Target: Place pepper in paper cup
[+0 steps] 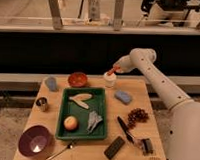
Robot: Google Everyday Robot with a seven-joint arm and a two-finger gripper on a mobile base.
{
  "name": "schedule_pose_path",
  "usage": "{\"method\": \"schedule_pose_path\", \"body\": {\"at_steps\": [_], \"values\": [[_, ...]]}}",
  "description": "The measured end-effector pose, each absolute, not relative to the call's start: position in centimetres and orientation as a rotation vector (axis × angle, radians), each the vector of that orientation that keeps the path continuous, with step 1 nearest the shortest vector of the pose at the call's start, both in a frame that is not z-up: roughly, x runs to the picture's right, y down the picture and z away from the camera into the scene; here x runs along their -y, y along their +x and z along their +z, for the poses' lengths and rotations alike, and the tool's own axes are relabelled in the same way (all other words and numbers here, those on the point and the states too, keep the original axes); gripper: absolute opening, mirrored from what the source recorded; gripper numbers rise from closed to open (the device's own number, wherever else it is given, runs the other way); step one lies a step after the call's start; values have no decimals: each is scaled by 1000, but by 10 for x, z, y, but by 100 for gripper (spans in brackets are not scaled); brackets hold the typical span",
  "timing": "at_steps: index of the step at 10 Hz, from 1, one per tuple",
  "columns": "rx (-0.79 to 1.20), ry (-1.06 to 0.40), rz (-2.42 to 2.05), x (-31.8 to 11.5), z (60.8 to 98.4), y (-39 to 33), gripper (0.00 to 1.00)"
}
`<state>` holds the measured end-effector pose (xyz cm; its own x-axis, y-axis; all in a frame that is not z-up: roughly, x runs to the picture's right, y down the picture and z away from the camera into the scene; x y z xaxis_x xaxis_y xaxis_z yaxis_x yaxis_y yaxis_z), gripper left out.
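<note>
One pepper [112,71], small and orange-red, hangs tilted just above the mouth of the one white paper cup [109,80], its lower end at the rim; whether it touches the cup cannot be told. The tool [115,69] is clenched on the pepper's upper end, at the tip of the single white arm [158,82] that reaches in from the right over the far edge of the table [137,98].

The paper cup stands at the far middle of the table. Just to its left sits one orange bowl [77,79], and further left one grey-blue cup [51,83]. To the right of the paper cup, a little nearer, lies one pale blue sponge-like block [124,96].

One green tray [101,97] fills the middle of the table. Inside it lie one pale banana-shaped piece [81,98] at the far end, one round orange-yellow fruit [70,123] at the near left and one crumpled grey item [94,121] just beside the fruit on the right.

Left of the tray stands one small shiny metal cup [42,104]. At the near left corner sits one purple bowl [35,141], with one spoon [60,151] lying just beside it. Right of the tray lies one dark red bunch of grapes [137,116], then one dark utensil [124,128], one black rectangular block [114,147] and one small dark object [146,145] near the right corner.
</note>
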<state>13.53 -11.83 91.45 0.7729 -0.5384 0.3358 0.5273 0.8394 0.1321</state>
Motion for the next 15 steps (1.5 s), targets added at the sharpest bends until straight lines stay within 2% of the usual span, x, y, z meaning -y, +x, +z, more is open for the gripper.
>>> {"method": "schedule_pose_path", "body": {"at_steps": [9, 15], "values": [[321, 209, -678, 134, 929, 148, 0], [279, 250, -717, 127, 938, 152, 0]]}}
